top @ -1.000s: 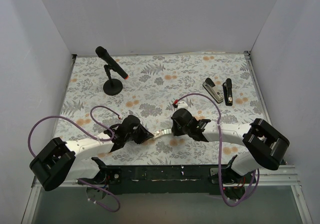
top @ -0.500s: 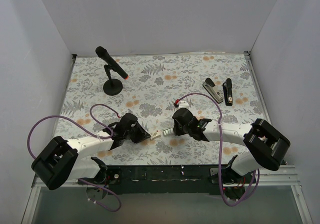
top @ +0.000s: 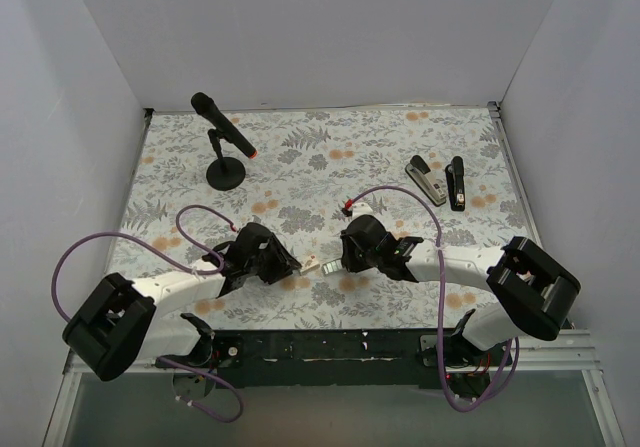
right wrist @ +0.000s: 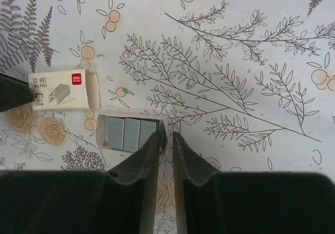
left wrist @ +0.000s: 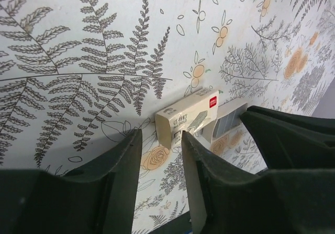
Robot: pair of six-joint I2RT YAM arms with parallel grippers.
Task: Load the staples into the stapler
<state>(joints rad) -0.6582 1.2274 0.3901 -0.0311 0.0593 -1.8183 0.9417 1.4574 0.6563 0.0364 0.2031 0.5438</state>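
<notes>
The whitish staple box sleeve (left wrist: 188,114) lies on the floral mat just beyond my left gripper (left wrist: 160,135), which is open, its right finger beside the sleeve's near end. The sleeve also shows in the right wrist view (right wrist: 64,89). The inner tray (right wrist: 104,132) holds several grey staple blocks (right wrist: 128,134) and lies just right of the sleeve. My right gripper (right wrist: 166,135) is opening around the tray's end wall, one finger inside and one outside. In the top view both grippers (top: 292,265) (top: 338,263) meet near the front middle. The stapler (top: 427,181) lies open at the far right.
A black microphone on a round stand (top: 224,147) stands at the back left. White walls enclose the mat on three sides. Purple cables loop over both arms.
The tray has been pulled out of the sleeve to the right by my right gripper. My left gripper has let go of the sleeve, which now lies on the mat.
</notes>
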